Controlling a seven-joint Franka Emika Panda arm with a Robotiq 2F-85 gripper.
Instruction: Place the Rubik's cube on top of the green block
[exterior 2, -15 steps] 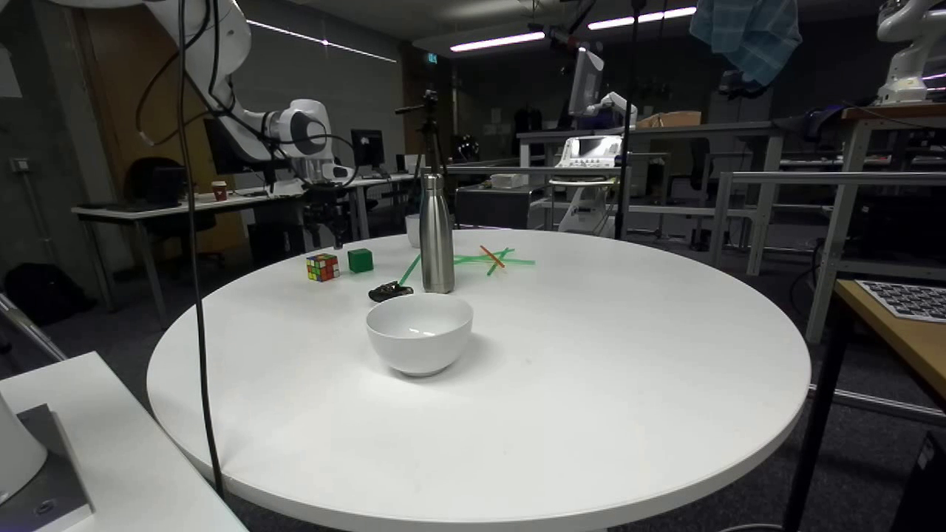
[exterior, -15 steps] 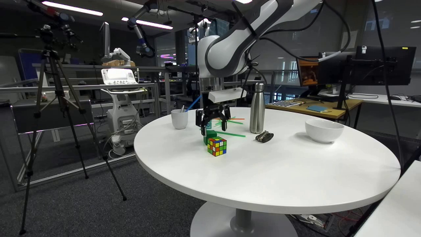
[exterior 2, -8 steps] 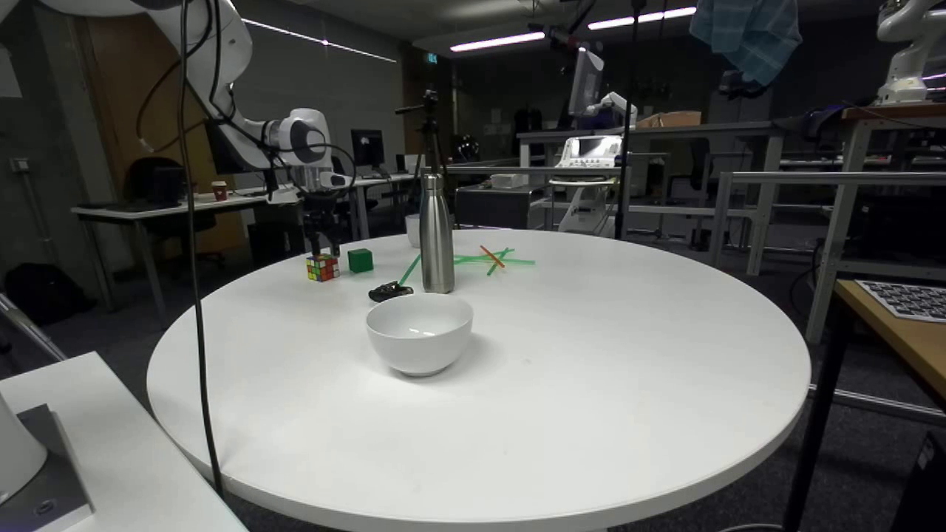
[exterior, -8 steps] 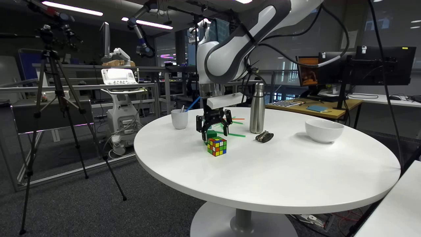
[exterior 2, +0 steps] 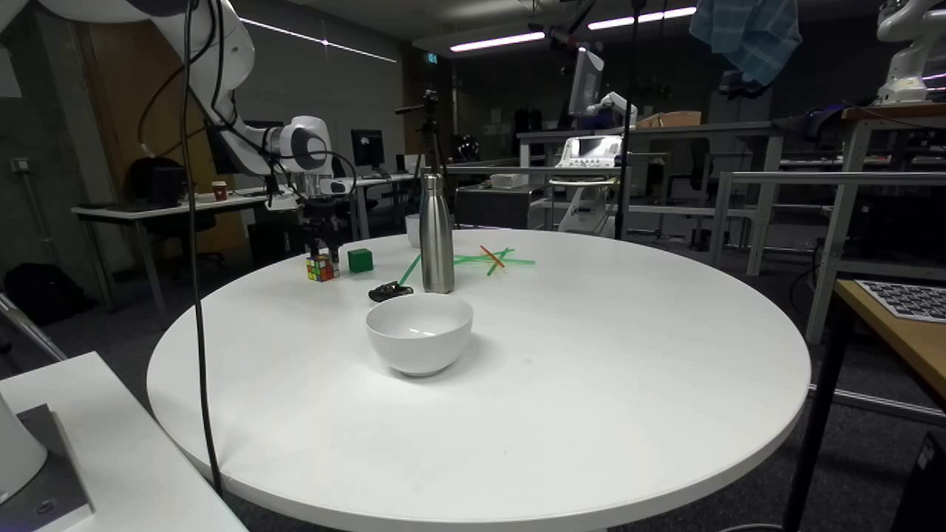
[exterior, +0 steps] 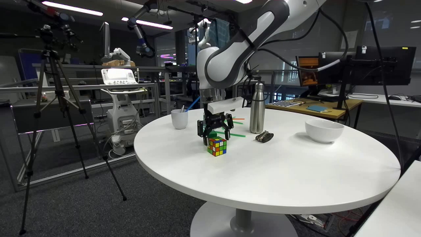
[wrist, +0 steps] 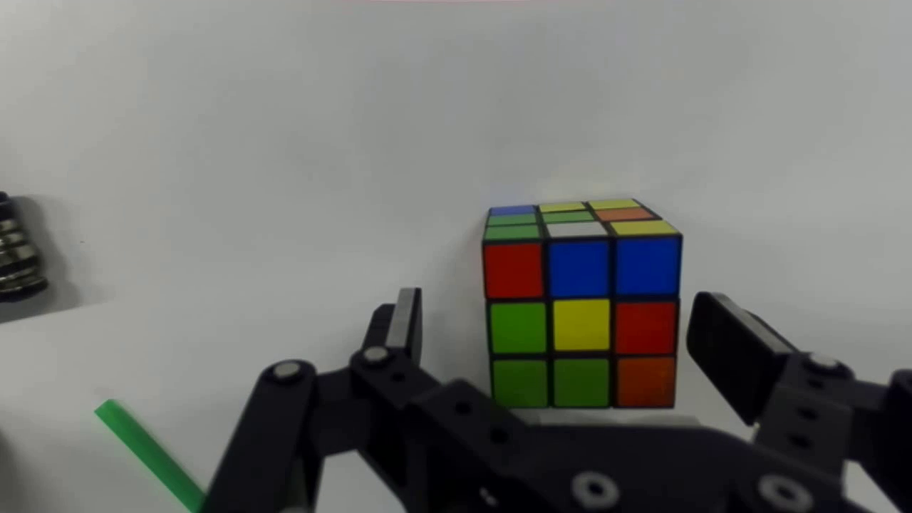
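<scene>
The multicoloured Rubik's cube (exterior: 217, 148) sits on the white round table; it also shows in an exterior view (exterior 2: 322, 269) and in the wrist view (wrist: 583, 324). My gripper (exterior: 216, 139) is open and low, just behind and above the cube in that view. In the wrist view the open fingers (wrist: 559, 305) are on either side of the cube, with a wider gap at the left finger. The green block (exterior 2: 361, 260) stands on the table beside the cube, a small gap apart. In an exterior view the green block (exterior: 213, 133) is mostly hidden behind gripper and cube.
A steel bottle (exterior: 257, 112), a dark multi-tool (exterior: 264, 136) and a white bowl (exterior: 324, 131) stand or lie to one side. A white cup (exterior: 179, 119) is at the back. Green and orange sticks (exterior 2: 494, 258) lie on the table; a green stick (wrist: 149, 456) shows in the wrist view.
My open gripper has moved down toward the table, its fingers now at about the height of the cube's top. The cube and the green block have not moved.
</scene>
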